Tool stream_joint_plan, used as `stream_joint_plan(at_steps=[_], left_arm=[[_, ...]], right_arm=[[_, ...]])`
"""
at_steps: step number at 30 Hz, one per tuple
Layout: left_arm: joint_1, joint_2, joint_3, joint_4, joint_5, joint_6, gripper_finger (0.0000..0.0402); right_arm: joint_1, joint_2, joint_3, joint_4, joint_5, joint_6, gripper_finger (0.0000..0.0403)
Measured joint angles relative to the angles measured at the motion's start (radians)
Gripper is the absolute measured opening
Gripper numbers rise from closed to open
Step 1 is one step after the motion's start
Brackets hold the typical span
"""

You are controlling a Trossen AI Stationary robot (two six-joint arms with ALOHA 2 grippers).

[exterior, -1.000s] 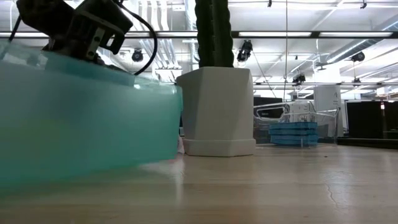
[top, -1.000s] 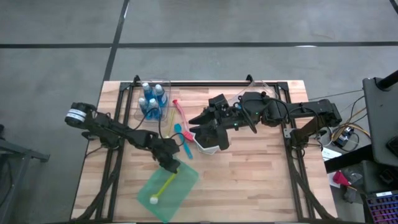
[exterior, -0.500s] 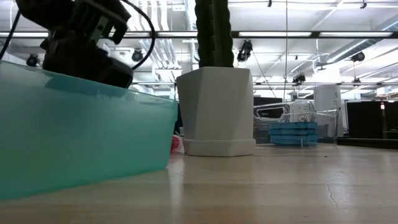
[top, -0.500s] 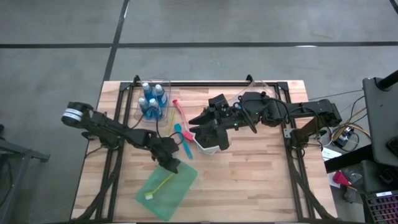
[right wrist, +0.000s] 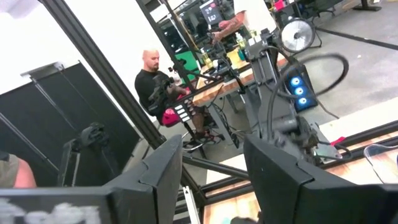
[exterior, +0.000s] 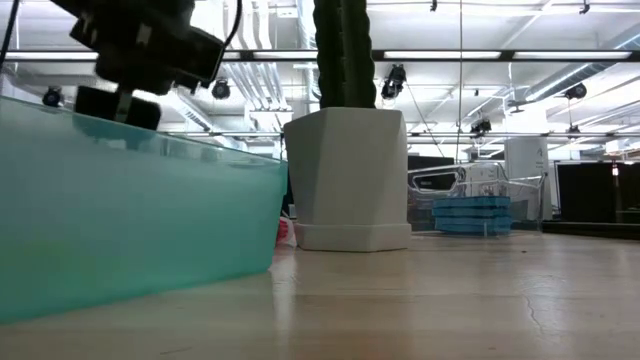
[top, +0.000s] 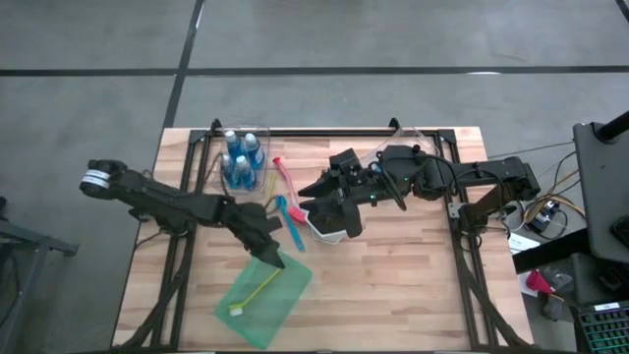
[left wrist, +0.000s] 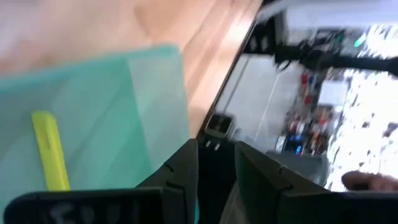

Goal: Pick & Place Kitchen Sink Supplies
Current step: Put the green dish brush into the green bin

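- Left arm: it reaches in from the left edge of the surface, stretched low and slanting toward the near middle, its silver-ringed joint outermost.
- Left gripper (top: 267, 251): it sits at the end of that arm over the near-left part of the surface, pointing down and toward the front; in the left wrist view the two dark fingers (left wrist: 180, 171) stand a narrow gap apart with nothing between them.
- Right arm: it comes in from the right side, folded and bunched over the middle of the surface.
- Right gripper (top: 313, 197): it points leftward near the centre; in the right wrist view the jaws stand parted and empty.
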Motion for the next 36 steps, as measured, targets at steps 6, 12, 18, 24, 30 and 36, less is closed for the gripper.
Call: stream_joint_plan(at_steps=[6,12,18,24,30,36], left_arm=[[0.120,-0.080,-0.009,-0.036,-0.045,0.149,0.0097],[0.281,-0.072,0.013,-0.163,0.011,0.571,0.0097],[0.378,-0.041,0.050,-0.312,0.046,0.996,0.0097],[0.392,-0.042,0.116,-0.636,-0.197,1.117,0.0096],[0.392,-0.042,0.096,-0.764,-0.336,0.997,0.0096],[0.392,-0.042,0.046,-0.737,-0.328,0.947,0.0098]], right_arm=[[0.000,0.000,0.000,0.000,0.000,-0.008,0.0165],[0.000,0.000,0.000,-0.001,0.000,-0.011,0.0171],[0.004,0.000,0.000,-0.001,-0.001,0.011,0.0168],[0.013,0.000,0.000,-0.001,-0.001,0.014,0.0160],[0.018,0.000,0.000,-0.002,0.000,-0.001,0.0163],[0.018,0.000,0.000,-0.002,0.000,-0.019,0.0166]])
